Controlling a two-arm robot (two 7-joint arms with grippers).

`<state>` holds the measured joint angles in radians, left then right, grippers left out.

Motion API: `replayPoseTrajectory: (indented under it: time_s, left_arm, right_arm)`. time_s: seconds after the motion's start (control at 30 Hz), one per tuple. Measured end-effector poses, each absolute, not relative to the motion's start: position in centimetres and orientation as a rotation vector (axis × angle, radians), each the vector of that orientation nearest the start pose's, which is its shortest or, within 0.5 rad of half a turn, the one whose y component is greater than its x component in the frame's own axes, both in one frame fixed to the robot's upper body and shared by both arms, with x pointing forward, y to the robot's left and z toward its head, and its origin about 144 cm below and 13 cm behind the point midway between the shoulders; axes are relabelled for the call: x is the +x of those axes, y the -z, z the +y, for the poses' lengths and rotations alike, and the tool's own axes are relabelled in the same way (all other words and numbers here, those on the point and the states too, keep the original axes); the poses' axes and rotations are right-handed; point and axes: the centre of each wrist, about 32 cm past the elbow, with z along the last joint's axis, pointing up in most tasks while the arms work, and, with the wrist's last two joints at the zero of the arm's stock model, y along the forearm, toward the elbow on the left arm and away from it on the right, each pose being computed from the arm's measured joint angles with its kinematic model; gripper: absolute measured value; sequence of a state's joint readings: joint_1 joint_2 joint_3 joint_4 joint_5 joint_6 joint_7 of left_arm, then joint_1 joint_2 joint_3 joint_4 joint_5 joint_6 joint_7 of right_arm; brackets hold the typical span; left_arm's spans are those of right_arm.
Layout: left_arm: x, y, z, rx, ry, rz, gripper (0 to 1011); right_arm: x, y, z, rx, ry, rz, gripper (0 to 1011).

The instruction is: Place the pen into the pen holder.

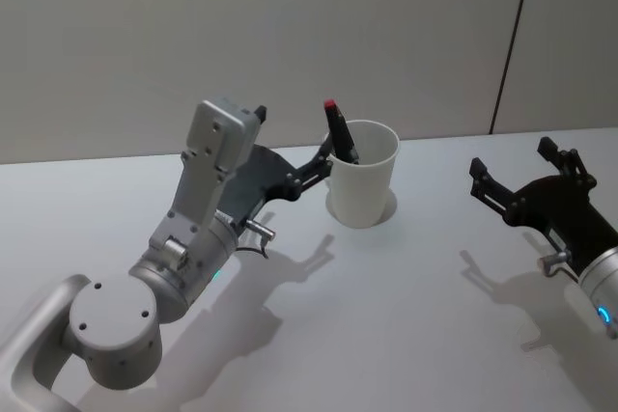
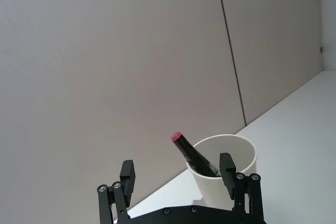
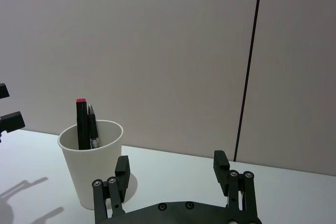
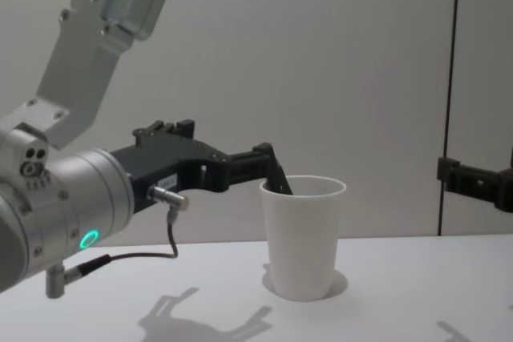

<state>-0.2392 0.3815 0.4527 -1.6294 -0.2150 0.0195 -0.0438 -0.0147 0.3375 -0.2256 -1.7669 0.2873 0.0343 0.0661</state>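
The pen holder [image 1: 363, 180] is a white paper cup standing on the table at centre back. A black pen [image 1: 340, 134] with a red end stands in it, leaning on the near-left rim and sticking out above it. My left gripper [image 1: 319, 167] hovers just left of the cup's rim, open, with nothing between its fingers. In the left wrist view the pen [image 2: 189, 153] and cup [image 2: 208, 188] lie just beyond the spread left gripper [image 2: 177, 165]. My right gripper [image 1: 512, 163] is open at the right, well clear of the cup [image 3: 92, 174].
The white table [image 1: 415, 306] runs back to a plain grey wall with one dark vertical seam [image 1: 512, 41]. A second dark slim item [image 3: 93, 129] stands beside the pen [image 3: 81, 124] inside the cup.
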Motion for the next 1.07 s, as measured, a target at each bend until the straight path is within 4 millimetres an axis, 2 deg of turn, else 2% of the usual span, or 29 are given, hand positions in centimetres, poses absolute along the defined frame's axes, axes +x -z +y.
replayPoseTrajectory:
  time_s: [1.07]
  left_arm:
    - [49.2, -120.44, 19.84, 0.061, -1.124, -0.268, 1001]
  right_arm:
    - [44.33, -118.87, -23.71, 0.026, 1.229, -0.075, 1002]
